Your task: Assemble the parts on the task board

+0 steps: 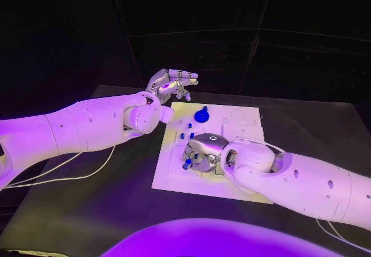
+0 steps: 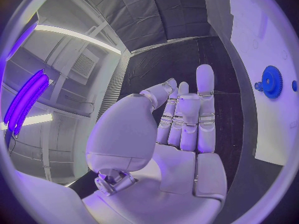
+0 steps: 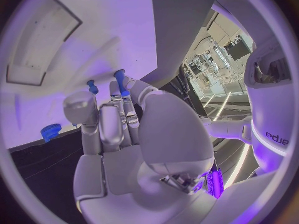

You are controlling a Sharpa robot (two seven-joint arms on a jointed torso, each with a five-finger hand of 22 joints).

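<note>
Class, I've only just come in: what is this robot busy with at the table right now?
It is assembling small blue parts on a white task board. Its right hand is down over the board among some blue pegs; whether it grips one is unclear. The left hand hangs open beyond the board's far corner. A blue gear lies on the board.

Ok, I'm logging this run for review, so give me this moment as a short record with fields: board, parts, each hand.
board: white task board in the middle of the black table
parts: blue gear on the board's far end; small blue pegs standing nearer the middle
left hand: raised past the board's far corner, fingers apart, holding nothing
right hand: low over the board among the pegs; grip cannot be told
</note>
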